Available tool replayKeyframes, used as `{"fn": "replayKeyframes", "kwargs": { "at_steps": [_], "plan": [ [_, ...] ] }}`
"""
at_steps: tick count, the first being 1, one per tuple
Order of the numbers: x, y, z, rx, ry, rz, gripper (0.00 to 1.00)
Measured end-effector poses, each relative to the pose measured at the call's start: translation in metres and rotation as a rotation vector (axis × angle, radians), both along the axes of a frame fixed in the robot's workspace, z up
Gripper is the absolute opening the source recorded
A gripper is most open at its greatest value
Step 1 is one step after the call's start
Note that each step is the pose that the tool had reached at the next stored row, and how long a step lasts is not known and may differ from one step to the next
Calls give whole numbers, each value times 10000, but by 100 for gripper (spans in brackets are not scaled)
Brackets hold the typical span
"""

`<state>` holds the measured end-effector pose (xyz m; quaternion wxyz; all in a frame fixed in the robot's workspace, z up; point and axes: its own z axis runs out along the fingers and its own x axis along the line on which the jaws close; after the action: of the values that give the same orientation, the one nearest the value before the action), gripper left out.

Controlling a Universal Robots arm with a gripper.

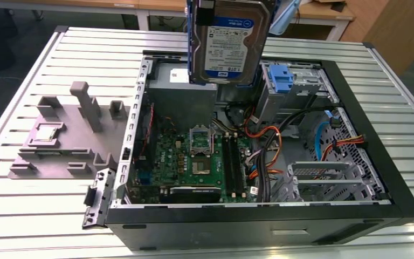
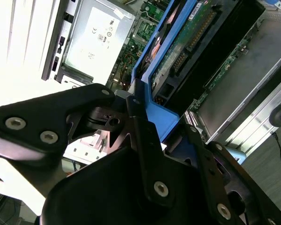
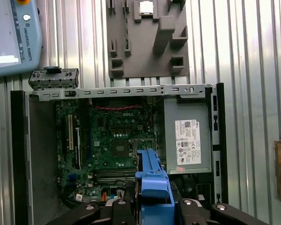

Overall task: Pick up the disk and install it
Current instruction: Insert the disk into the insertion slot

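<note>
Above case [image 1: 264, 229], disk [image 1: 228, 43] upright, long axis vertical

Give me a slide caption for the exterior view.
The disk hangs upright, label showing, above the open computer case on the slatted table.

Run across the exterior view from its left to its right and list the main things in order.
Grey fixture block → the disk, raised in the air → blue bracket in the drive bay → computer case's black side wall.
</note>
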<state>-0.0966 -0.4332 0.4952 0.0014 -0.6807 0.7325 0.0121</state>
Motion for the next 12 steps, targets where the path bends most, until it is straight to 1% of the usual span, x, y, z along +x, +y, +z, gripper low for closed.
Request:
{"fn": "replayKeyframes", "kwargs": {
  "at_steps": [6, 10, 12],
  "plan": [
    [1, -5, 0, -10, 0, 0, 37],
    [1, -23, -1, -33, -1, 0, 37],
    [1, -43, 0, -67, 0, 1, 37]
  ]
}}
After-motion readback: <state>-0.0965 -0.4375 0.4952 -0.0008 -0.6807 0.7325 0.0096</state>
